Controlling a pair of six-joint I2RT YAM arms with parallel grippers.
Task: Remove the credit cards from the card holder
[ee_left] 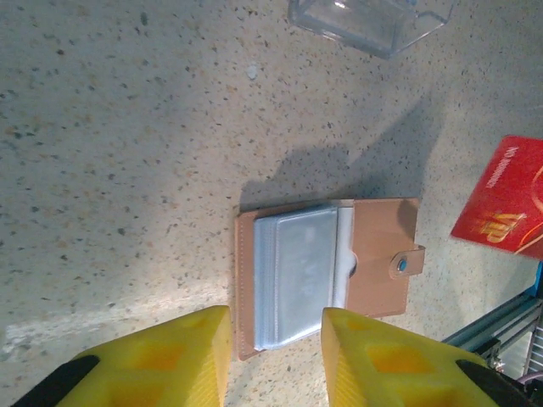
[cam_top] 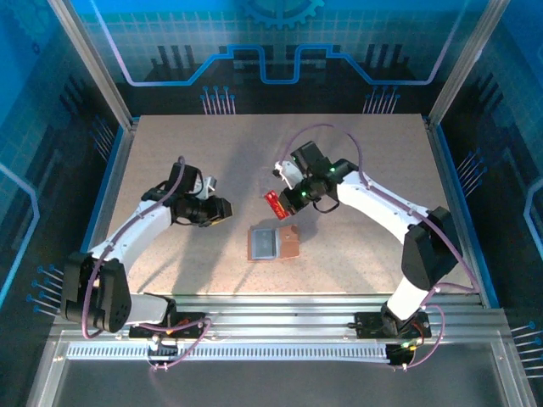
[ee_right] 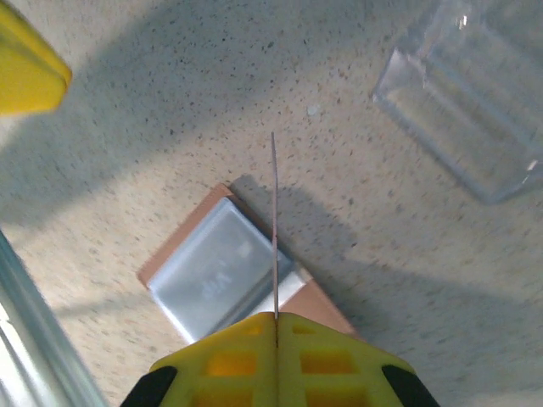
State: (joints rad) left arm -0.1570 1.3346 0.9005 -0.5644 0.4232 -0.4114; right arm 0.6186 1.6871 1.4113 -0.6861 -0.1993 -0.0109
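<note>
Between the pressed-together yellow fingers (ee_right: 229, 360) of the right gripper (ee_right: 276, 322), a red credit card (ee_right: 274, 212) stands edge-on, gripped above the table (cam_top: 170, 170) and clear of the card holder (ee_right: 216, 275). The card holder lies open and flat on the speckled surface, its grey-blue sleeves facing up and its clasp tab out to one side. The left gripper (ee_left: 276, 339) hangs to the left of the card holder, its own fingers parted a moderate way with nothing between them. A clear plastic tray (ee_left: 365, 21) sits on the table beyond the card holder, apart from it. Seen from above, the two arms flank the card holder.
</note>
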